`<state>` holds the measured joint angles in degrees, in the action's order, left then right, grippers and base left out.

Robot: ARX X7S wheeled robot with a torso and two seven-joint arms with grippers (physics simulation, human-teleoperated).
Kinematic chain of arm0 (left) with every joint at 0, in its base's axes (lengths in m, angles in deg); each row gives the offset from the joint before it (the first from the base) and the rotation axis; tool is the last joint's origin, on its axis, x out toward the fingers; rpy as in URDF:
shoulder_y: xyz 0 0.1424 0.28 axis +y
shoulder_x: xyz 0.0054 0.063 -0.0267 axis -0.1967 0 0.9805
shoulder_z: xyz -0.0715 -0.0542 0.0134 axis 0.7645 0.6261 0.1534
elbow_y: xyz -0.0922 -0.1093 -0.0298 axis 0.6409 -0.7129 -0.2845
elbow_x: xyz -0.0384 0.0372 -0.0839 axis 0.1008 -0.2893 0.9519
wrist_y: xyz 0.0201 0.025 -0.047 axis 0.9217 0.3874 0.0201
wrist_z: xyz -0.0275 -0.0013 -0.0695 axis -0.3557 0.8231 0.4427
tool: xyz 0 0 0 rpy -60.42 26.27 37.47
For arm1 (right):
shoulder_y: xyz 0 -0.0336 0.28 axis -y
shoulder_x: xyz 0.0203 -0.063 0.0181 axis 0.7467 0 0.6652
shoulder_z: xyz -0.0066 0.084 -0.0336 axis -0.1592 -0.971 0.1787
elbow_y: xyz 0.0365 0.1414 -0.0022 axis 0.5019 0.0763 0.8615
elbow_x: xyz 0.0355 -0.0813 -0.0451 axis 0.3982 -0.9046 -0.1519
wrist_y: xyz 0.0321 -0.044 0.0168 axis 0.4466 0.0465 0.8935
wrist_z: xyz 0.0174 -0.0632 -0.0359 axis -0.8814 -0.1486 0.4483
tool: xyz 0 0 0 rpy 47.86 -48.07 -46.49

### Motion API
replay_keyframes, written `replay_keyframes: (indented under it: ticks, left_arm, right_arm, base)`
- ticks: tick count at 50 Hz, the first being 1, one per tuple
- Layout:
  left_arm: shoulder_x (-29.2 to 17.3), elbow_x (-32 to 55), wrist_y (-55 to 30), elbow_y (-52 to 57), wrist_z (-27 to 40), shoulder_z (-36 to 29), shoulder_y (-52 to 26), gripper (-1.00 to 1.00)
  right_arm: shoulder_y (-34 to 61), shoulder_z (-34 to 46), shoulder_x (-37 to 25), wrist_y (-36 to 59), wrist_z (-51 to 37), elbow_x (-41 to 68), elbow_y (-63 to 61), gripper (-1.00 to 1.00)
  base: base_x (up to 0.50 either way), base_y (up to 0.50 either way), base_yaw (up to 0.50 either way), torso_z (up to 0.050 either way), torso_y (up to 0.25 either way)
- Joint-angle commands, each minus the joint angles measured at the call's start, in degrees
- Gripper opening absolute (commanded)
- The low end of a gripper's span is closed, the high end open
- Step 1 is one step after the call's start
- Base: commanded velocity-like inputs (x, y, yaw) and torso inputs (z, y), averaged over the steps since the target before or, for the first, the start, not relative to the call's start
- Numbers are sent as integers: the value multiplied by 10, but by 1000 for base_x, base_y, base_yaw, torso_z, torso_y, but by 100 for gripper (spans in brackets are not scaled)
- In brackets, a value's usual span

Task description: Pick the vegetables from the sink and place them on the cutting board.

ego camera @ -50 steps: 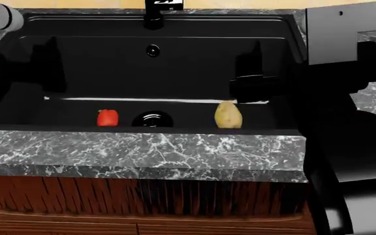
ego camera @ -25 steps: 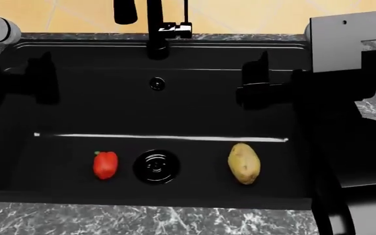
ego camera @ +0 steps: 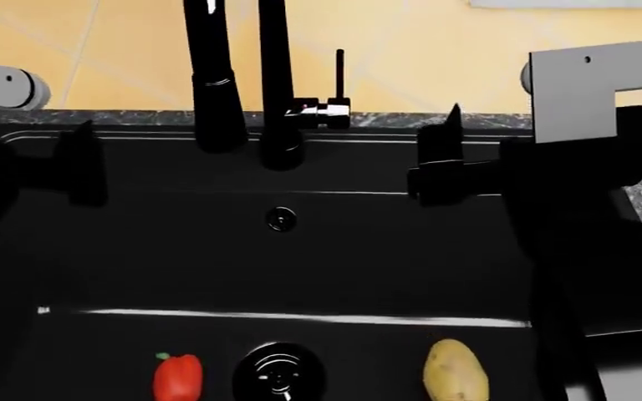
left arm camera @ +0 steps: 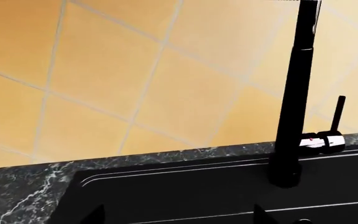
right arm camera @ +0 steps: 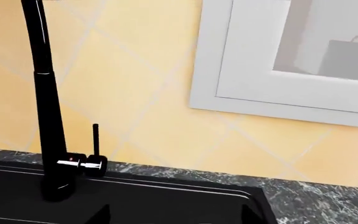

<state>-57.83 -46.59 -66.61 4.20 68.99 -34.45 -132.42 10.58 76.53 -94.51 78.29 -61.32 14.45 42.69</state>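
I can't find the cutting board in any view, and both vegetables are cut off by the lower edge of my head view. The potato [ego camera: 456,373] and the red bell pepper [ego camera: 176,378] lie on the floor of the sink [ego camera: 165,251], along its near edge, with the round drain [ego camera: 278,373] between them: pepper toward the sink's left side, potato toward its right, well apart. The potato is a yellowish-tan oval with dark specks; the pepper is smaller, glossy red, with a green stem on top.

Both arms read as black shapes against the black basin. The left tool [ego camera: 81,163] hangs over the sink's left side and the right tool [ego camera: 446,163] over its right, each well short of the back wall and clear of the vegetables. I cannot tell whether either tool's fingers are apart or together; the wrist views catch only dark tips at their edges.

The faucet [ego camera: 277,83] stands at the middle of the sink's back rim, against yellow tiles; a white frame [right arm camera: 291,60] hangs on that wall.

Compared with half a second ago, my head view has tilted up: more wall and faucet, and the vegetables have slid to the bottom of the picture.
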Motion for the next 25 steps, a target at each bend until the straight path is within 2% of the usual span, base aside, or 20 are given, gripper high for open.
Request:
replay_keyframes:
  ticks: [1, 9, 16, 21, 22, 25]
  left_arm:
    - [-3, -2, 13, -4, 0, -3, 20, 100]
    - [-6, 8, -3, 24, 6, 1, 32, 100]
    - [-16, 44, -66, 122, 19, 17, 72, 100]
    - [-26, 53, -78, 125, 13, 23, 75, 100]
    - [-27, 62, -89, 131, 13, 33, 78, 100]
    - [-17, 50, -76, 115, 16, 11, 77, 100]
  right_arm:
    - [-11, 6, -6, 6, 1, 4, -21, 100]
    - [-16, 3, -8, 24, 0, 13, -39, 100]
    - [-60, -10, -17, 147, 2, 63, -150, 100]
    - [-62, -24, -22, 242, 7, 95, -171, 100]
    - [-70, -26, -24, 237, 5, 93, -174, 100]
    - [-90, -12, -31, 235, 5, 91, -158, 100]
  base:
    - [500, 86, 0, 0, 10]
    - [460, 76, 0, 0, 1]
    - [0, 0, 0, 0, 0]
    - [0, 0, 0, 0, 0]
    - [0, 0, 0, 0, 0]
    - [0, 0, 0, 0, 0]
